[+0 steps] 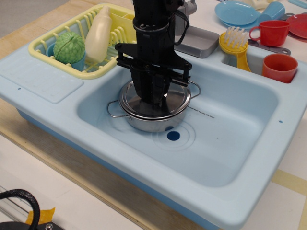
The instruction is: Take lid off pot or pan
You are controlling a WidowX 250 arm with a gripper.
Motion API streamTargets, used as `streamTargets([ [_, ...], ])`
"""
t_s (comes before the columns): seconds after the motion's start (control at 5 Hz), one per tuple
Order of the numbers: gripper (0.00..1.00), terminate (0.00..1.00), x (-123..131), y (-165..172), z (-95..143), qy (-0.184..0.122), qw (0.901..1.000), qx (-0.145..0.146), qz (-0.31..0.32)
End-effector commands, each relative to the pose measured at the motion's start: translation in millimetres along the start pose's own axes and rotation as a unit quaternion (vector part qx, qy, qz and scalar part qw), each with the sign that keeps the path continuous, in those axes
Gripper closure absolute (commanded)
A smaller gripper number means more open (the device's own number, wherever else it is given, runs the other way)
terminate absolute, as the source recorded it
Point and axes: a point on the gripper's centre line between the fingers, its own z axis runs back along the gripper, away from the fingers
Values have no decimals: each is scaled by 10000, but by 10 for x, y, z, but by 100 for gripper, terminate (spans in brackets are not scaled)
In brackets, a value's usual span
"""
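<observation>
A small shiny steel pot (149, 122) with wire loop handles stands in the light blue sink basin (230, 129), left of the drain hole. The round steel lid (178, 101) sits on it. My black gripper (154, 98) comes straight down over the lid's centre. Its fingers are drawn together where the knob is, and they hide the knob. The lid rests flat on the pot's rim.
A yellow dish rack (53, 36) with a green ball (68, 46) and a cream bottle (98, 33) stands at the back left. A grey tray (197, 42), a yellow brush (235, 45), red cups (279, 67) and blue dishes (237, 13) are behind the basin.
</observation>
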Motion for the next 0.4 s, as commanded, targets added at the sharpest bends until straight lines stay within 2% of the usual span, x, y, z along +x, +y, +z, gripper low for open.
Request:
streamTargets([
  [0.0, 100, 0, 25, -69, 383, -300, 9994, 159, 95],
  [0.2, 100, 0, -49, -171, 491, -388, 9989, 148, 236],
])
